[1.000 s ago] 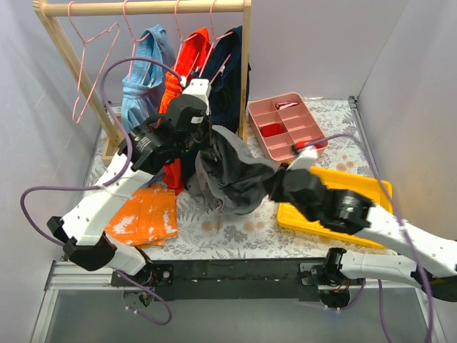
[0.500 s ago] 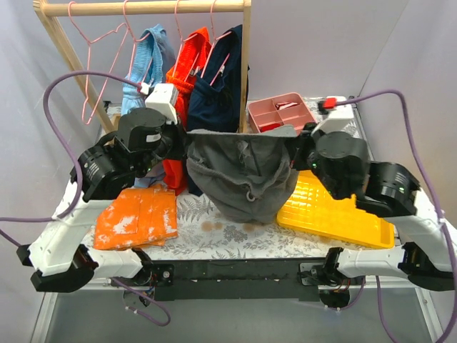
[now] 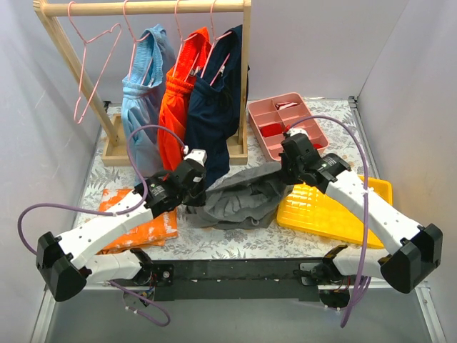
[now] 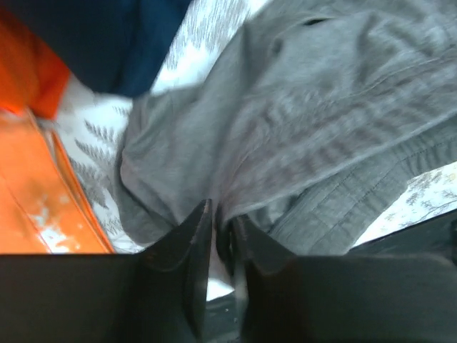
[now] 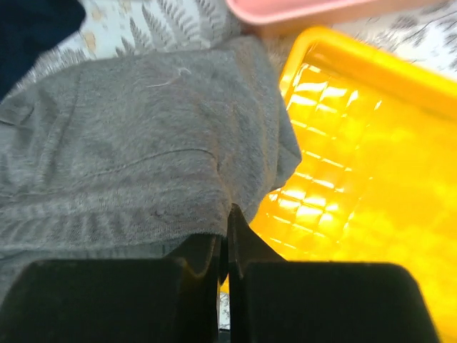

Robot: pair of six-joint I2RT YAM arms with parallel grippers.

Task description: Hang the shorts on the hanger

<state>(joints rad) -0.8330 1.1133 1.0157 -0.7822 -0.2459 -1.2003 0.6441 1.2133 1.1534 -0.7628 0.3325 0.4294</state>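
Note:
The dark grey shorts (image 3: 239, 196) lie crumpled on the table between my two grippers. My left gripper (image 3: 196, 187) is letting go of their left edge, and the left wrist view shows its jaws (image 4: 220, 211) around grey fabric (image 4: 321, 107). My right gripper (image 3: 289, 168) is shut on their right edge, and the right wrist view shows its jaws (image 5: 228, 214) closed on the fabric's hem (image 5: 128, 143). The empty pink wire hanger (image 3: 93, 68) hangs at the left end of the wooden rail (image 3: 143, 8), far from both grippers.
Light blue shorts (image 3: 143, 86), a red-orange garment (image 3: 182, 93) and a navy garment (image 3: 218, 93) hang on the rail. An orange blotched garment (image 3: 139, 214) lies front left. A pink compartment tray (image 3: 307, 118) and a yellow tray (image 3: 343, 214) sit at the right.
Both grippers have come down from holding the shorts stretched up in the air. The shorts now rest crumpled on the table, still gripped at the right end, while the left gripper is letting go.

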